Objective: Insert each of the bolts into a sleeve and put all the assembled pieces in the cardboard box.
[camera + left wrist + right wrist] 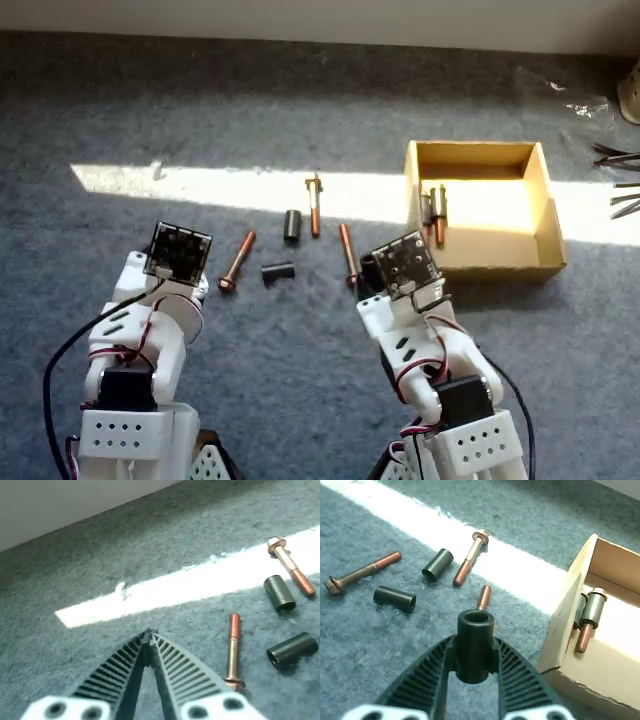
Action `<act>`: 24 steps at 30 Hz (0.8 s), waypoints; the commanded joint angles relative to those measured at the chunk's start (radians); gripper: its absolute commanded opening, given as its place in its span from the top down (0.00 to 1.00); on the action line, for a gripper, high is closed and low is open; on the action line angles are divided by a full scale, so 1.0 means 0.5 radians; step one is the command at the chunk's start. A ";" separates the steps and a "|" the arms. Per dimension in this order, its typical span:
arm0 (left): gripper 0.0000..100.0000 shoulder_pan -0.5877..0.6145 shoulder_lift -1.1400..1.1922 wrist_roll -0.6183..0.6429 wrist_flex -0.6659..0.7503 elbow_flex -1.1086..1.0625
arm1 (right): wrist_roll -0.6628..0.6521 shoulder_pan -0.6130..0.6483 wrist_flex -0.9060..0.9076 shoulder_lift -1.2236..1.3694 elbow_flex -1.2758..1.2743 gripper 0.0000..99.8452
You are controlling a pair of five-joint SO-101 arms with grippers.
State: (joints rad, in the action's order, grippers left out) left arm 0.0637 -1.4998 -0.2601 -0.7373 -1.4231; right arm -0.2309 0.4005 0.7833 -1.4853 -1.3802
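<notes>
My right gripper [476,647] is shut on a black sleeve [476,642], held just above the carpet near the cardboard box [570,600]. A copper bolt [483,596] lies right past the held sleeve, partly hidden by it. Two more bolts [237,260] [314,205] and two loose sleeves [292,225] [278,271] lie between the arms. Inside the box [545,215] rest assembled pieces [432,212]. My left gripper [149,633] is shut and empty, low over the carpet beside a bolt [233,650].
The floor is grey carpet crossed by a bright strip of sunlight [200,182]. Dark tools [622,180] and a clear plastic bag [585,100] lie at the far right. A white wall runs along the back.
</notes>
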 commanded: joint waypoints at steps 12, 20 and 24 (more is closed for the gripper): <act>0.99 -0.210 0.683 -0.028 -0.049 0.624 | 0.034 -0.051 -0.048 -0.548 -0.244 1.00; 0.99 -0.382 1.815 -0.021 -0.334 1.428 | 0.043 -0.087 -0.008 -0.551 -0.275 1.00; 0.99 -0.376 2.208 -0.018 -0.463 1.760 | 0.193 -0.152 -0.011 -0.551 -0.275 1.00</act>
State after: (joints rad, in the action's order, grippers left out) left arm -0.1143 -0.5086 -0.2677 -0.9321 -0.6943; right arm -0.1757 0.3483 0.7818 -1.7492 -1.5321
